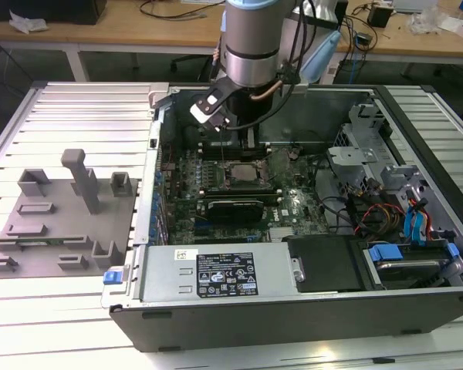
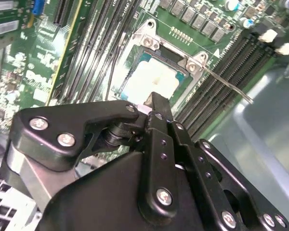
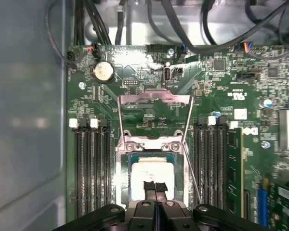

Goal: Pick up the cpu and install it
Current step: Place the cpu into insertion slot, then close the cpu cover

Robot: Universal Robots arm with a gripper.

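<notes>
The cpu [image 3: 145,177] lies flat in the motherboard socket [image 3: 153,149], its silver-white top showing in both wrist views, cpu [image 2: 151,79]. The socket's load plate [image 3: 154,100] stands flipped open and the thin latch lever [image 2: 227,86] sticks out to one side. My gripper [image 3: 155,186] hangs just above the chip's near edge with its two black fingers pressed together and nothing between them. I cannot tell whether the tips touch the chip. In the exterior view the arm's wrist [image 1: 251,46] reaches down into the open computer case over the socket [image 1: 243,176].
Memory slots [image 3: 90,163] flank the socket on both sides. Case walls, drive cages [image 1: 363,154] and cables [image 1: 378,216] crowd the exterior view's right. A power supply [image 1: 216,274] lies along the case front. Grey fixture blocks [image 1: 62,216] sit on the table at the exterior view's left.
</notes>
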